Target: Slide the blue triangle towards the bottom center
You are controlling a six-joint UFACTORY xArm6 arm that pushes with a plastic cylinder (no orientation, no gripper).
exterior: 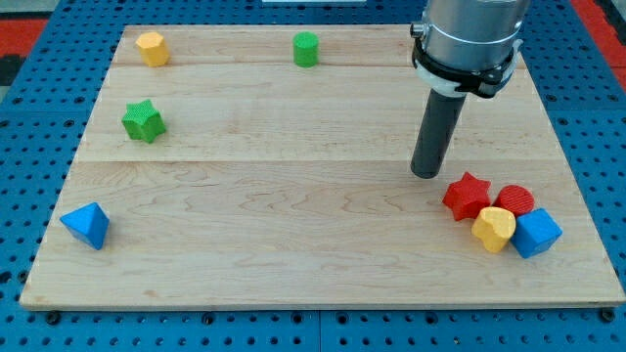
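The blue triangle (pixel 86 225) lies near the view's bottom left corner of the wooden board (pixel 293 196). My tip (pixel 425 173) rests on the board at the view's right, far from the blue triangle. It sits just left of and slightly above the red star (pixel 467 196), not touching it.
A red cylinder (pixel 515 200), a yellow block (pixel 494 229) and a blue cube (pixel 536 233) cluster with the red star at the bottom right. A green star (pixel 144 121) sits at the left, a yellow block (pixel 152 47) at the top left, a green cylinder (pixel 306 49) at the top centre.
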